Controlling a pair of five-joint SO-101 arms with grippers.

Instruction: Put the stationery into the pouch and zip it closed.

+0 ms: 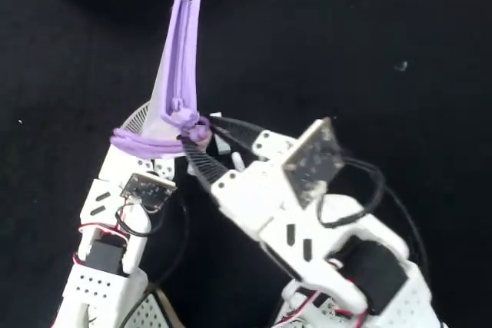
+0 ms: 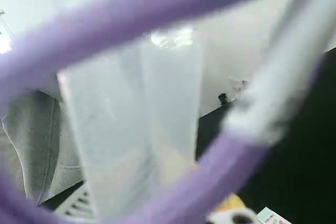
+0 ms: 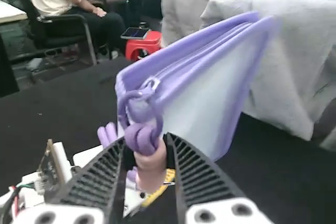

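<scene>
The blurred pouch point(image 2: 136, 129) overruns the left wrist view's edges.

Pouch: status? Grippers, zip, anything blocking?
Right gripper shut on zipper pull. Left gripper at near end of pouch, grip unreadable. It is held edge-up over the table. No obstruction seen at the zip.

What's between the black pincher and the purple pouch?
In the right wrist view, a purple knotted zipper cord joins the pouch to the right gripper, which pinches its pinkish end.
</scene>
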